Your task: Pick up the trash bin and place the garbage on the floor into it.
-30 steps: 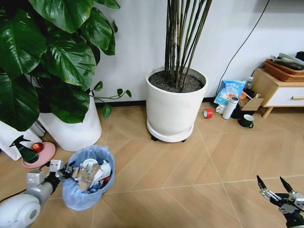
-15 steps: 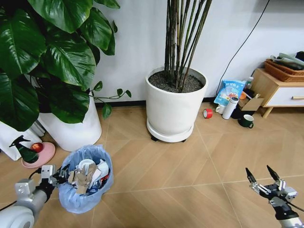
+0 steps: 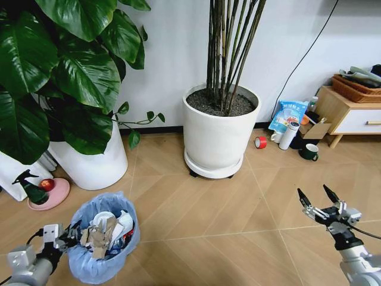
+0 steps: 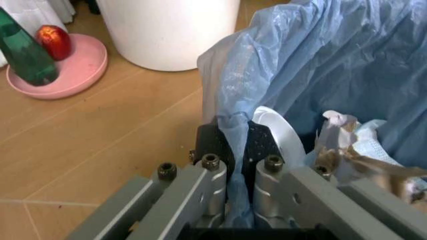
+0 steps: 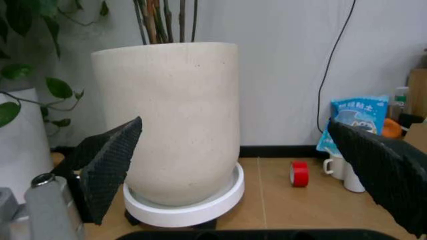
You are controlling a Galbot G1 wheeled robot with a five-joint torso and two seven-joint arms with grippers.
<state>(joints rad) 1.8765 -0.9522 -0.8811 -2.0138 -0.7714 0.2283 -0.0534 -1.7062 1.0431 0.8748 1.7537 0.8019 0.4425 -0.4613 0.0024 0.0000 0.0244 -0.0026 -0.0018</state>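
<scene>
Trash bin [image 3: 101,244], blue-bagged and stuffed, sitting low on the wood floor [image 3: 226,220], out in front of the leafy plant's white pot [image 3: 89,164] and well off to the left of the middle plant pot [image 3: 220,140]. Using that middle pot as the anchor for everything else.

Looks light overall. The blue bag [image 4: 320,65] is thin, crinkly and slippery, so probably slides or tears if taken alone. Best hold: rim and bag pinched together, which is where the left gripper [image 4: 235,165] sits, fingers [image 4: 207,180] closed narrow on the near edge with a fold of plastic squeezed between them. Seems a fair grip, though a tilt could tip the load out.

Garbage [image 3: 107,229] heaped below the rim: crumpled paper, a white disc [image 4: 283,132], brownish scraps, a touch of red. Soft, loose, nothing heavy.

Right gripper [image 3: 318,202] hovering well to the right of the middle pot and nearer the camera, fingers [image 5: 107,160] spread wide, holding nothing.

Hard to make out: bin base covered by the bag, so can't tell whether lifted or resting. Deeper contents buried. Red tape roll [image 3: 260,142], white flask, mug [image 3: 308,152] and blue packet [image 3: 287,114] sitting right of the pot by the wall; can't say if any counts as litter.
</scene>
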